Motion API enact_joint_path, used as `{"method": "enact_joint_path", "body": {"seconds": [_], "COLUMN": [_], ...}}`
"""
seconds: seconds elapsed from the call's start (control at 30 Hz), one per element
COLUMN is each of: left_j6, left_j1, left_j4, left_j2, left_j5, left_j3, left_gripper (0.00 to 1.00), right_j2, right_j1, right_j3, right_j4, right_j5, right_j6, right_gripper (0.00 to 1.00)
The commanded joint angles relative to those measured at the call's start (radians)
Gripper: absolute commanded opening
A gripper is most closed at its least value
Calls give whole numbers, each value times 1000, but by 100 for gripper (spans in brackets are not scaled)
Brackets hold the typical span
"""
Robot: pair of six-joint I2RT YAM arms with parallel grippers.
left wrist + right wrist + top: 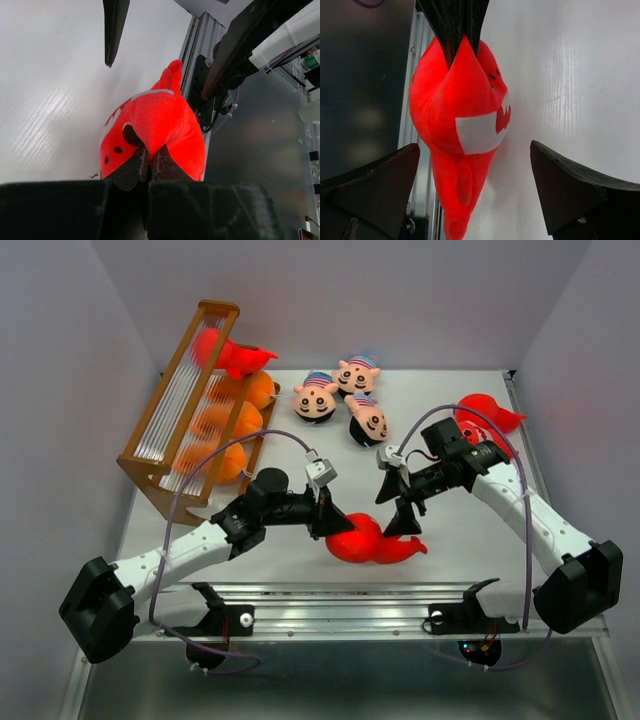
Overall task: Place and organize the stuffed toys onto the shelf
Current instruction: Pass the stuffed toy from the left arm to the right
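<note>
Plain pale lavender-grey walls (400, 300) close in the back and both sides of a white table (460, 560) under even, soft light, with a ribbed aluminium rail (340, 600) along its near edge and a dark grey floor (330, 690) below.

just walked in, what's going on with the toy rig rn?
The left gripper is shut on a red stuffed toy, pinching it near the front edge of the table. The right gripper is open right beside that toy and is not gripping it. The shelf holds one red toy on its top tier and orange ones below. Three doll heads and two other red toys lie on the table, not yet shelved.
</note>
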Motion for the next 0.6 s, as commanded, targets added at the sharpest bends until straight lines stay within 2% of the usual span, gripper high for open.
{"method": "enact_joint_path", "body": {"seconds": [0.0,0.17,0.27,0.3,0.37,0.4,0.43,0.47,0.5,0.57], "left_j6": [-5,-1,4,5,8,12,13,16,24,45], "left_j1": [3,3,3,3,3,3,3,3,3,3], "left_j4": [65,64,65,64,64,65,65,64,59,45], "left_j2": [9,35,48,51,51,40,31,22,10,-40], "left_j5": [61,38,21,15,10,-4,-16,-31,-51,-105], "left_j3": [73,100,111,116,120,120,117,113,110,102], "left_gripper": [0,0,0,0,0,0,0,2,6,28], "right_j2": [12,36,55,67,81,97,107,114,122,130], "right_j1": [53,107,107,116,116,116,116,116,116,116], "right_j3": [34,9,10,14,35,44,53,70,75,83], "right_j4": [60,89,102,97,90,76,65,50,47,43], "right_j5": [-21,-34,-71,-73,-61,-54,-47,-45,-44,-38], "right_j6": [50,101,128,131,134,134,133,133,142,148], "right_gripper": [94,83,65,51,37,21,13,1,1,1]}}
